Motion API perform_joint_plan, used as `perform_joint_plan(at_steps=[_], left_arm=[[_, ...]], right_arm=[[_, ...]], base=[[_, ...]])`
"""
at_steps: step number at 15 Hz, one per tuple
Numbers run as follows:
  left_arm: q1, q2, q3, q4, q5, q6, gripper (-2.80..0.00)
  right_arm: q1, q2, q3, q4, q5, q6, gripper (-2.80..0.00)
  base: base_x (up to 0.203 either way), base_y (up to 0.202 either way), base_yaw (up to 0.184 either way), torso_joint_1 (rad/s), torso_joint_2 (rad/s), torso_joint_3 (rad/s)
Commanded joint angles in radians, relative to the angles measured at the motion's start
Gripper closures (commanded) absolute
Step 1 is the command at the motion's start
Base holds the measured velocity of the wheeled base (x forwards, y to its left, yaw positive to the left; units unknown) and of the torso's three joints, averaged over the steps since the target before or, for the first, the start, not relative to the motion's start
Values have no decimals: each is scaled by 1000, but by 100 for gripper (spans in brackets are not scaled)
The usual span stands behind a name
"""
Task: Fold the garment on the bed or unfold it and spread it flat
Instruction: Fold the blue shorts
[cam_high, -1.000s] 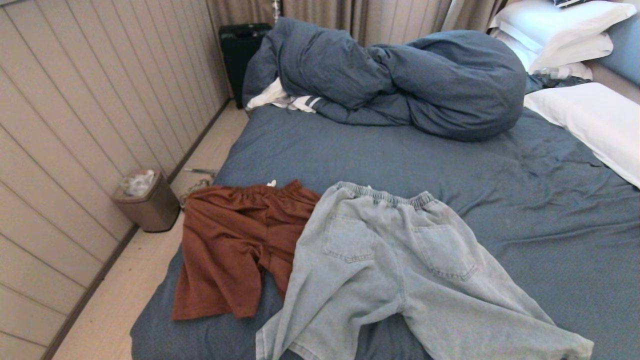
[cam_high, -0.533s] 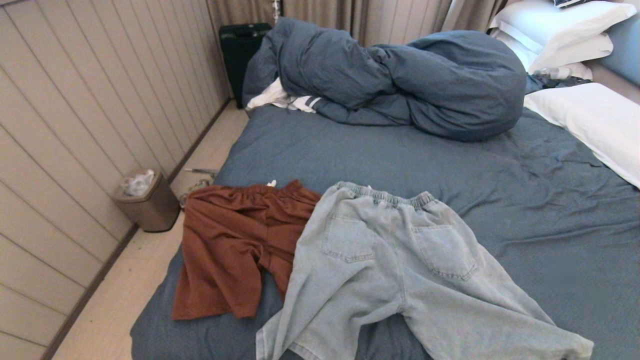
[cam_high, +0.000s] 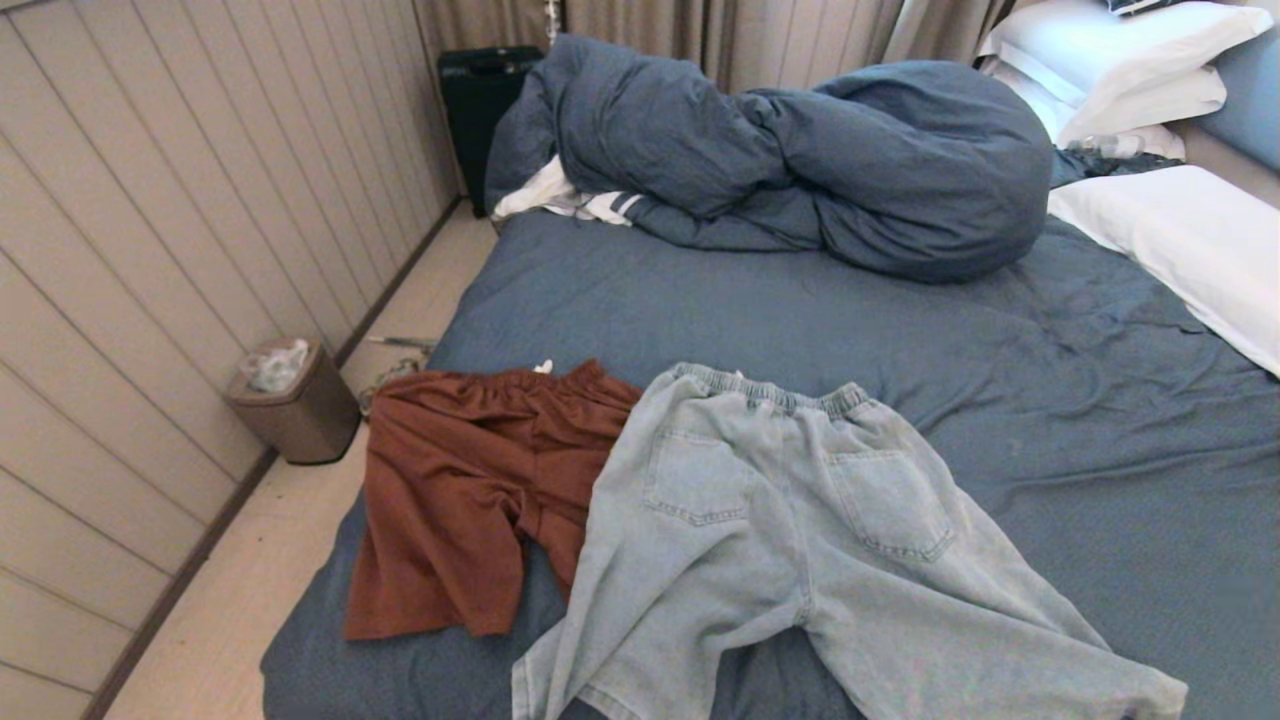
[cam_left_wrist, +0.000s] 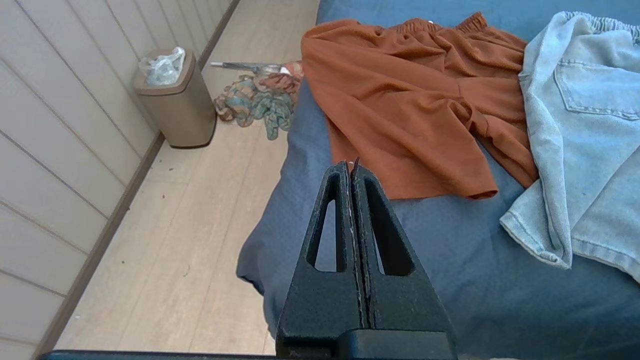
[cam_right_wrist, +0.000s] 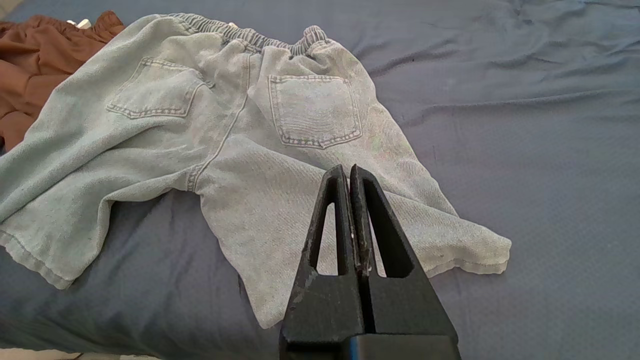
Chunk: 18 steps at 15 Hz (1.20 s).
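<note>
Progress: nothing folded yet; the denim shorts (cam_high: 800, 540) lie spread, back pockets up, lower centre of the head view, overlapping the rust shorts (cam_high: 470, 500) to their left.
Left gripper (cam_left_wrist: 351, 167): closed, empty, above the bed's near corner.
Right gripper (cam_right_wrist: 348, 170): closed, empty, over the denim leg.
Bed (cam_high: 760, 310): wrinkled blue sheet, filling centre and right.
Duvet (cam_high: 800, 160): bunched, upper centre.
Pillows (cam_high: 1180, 230): upper right.
Room: bin (cam_high: 290, 400) on the floor, left.

Left claw (cam_left_wrist: 351, 167), right claw (cam_right_wrist: 348, 170): matte black, triangular fingers with slot cutouts.
</note>
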Motion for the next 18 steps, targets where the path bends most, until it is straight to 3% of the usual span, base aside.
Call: perform_joint_plan(at_steps=[1, 18], left_arm=[[0, 1, 3, 1, 0, 0, 0], [0, 1, 3, 1, 0, 0, 0]], right_arm=[[0, -10, 3, 1, 1, 1, 0], [0, -11, 3, 1, 1, 0, 0]], base=[[0, 0, 0, 0, 0, 0], [0, 0, 0, 0, 0, 0]])
